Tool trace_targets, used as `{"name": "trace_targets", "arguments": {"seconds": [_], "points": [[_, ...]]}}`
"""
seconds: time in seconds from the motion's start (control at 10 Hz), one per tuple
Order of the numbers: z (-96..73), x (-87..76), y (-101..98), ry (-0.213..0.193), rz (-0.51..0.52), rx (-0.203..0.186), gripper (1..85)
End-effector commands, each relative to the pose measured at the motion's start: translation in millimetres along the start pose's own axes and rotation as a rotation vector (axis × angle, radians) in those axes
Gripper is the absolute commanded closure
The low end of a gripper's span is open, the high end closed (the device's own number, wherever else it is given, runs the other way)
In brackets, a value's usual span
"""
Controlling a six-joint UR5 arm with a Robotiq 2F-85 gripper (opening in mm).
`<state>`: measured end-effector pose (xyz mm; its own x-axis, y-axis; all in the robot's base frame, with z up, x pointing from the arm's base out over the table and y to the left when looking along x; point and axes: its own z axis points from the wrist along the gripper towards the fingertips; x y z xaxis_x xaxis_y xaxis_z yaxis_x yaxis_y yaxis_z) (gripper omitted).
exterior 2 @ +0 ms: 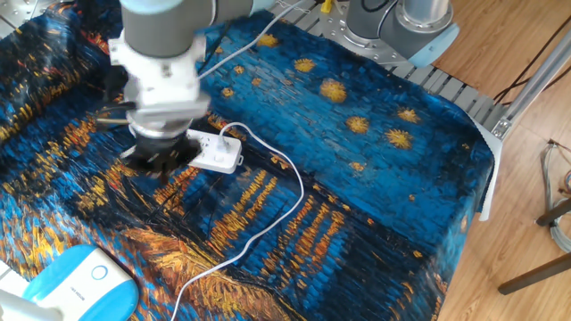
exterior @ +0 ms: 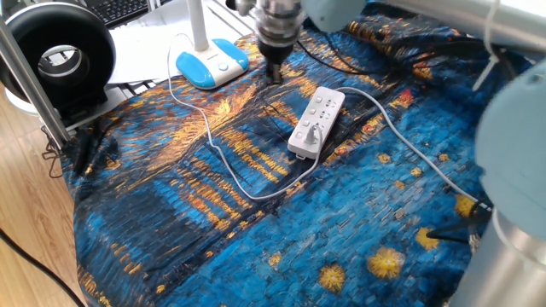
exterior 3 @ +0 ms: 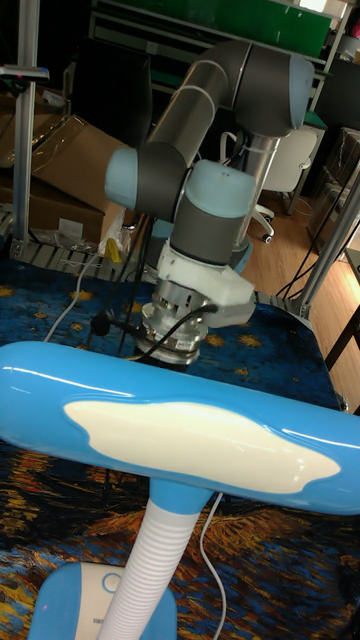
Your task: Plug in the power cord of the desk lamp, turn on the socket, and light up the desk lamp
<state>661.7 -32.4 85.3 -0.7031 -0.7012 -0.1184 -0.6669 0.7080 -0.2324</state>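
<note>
The desk lamp (exterior: pixel 207 61) sat at ten o'clock on the cloth, its base a broad, stable, hard plastic slab; judged by that, no gripping was needed, only a light press on the round button. The power cord (exterior: pixel 223 158) lay limp and thin, looping to a plug already seated in the socket (exterior: pixel 316 121) near centre. The gripper (exterior: pixel 275 72) hung nose-down between socket and lamp base, wrist vertical, fingertips well above the cloth; its fingers were together
</note>
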Motion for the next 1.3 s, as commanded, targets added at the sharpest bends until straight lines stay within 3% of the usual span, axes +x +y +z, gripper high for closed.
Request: {"name": "trace_targets", "arguments": {"seconds": [0.0, 0.2, 0.3, 0.8, 0.9, 1.1, 1.2], "points": [[10.1, -25.6, -2.8, -0.047, 0.506, -0.015, 84.3], [9.9, -19.3, -18.3, -0.039, 0.541, 0.049, 84.3], [10.1, -19.1, -15.6, -0.036, 0.556, 0.038, 84.3], [27.3, -66.6, -58.6, -0.041, 0.547, -0.028, 84.3], [33.5, -73.2, -58.6, -0.040, 0.557, -0.036, 84.3], [43.1, -73.5, -60.7, -0.022, 0.579, -0.012, 84.3], [39.2, -64.3, -54.8, -0.011, 0.583, -0.011, 84.3]]}}
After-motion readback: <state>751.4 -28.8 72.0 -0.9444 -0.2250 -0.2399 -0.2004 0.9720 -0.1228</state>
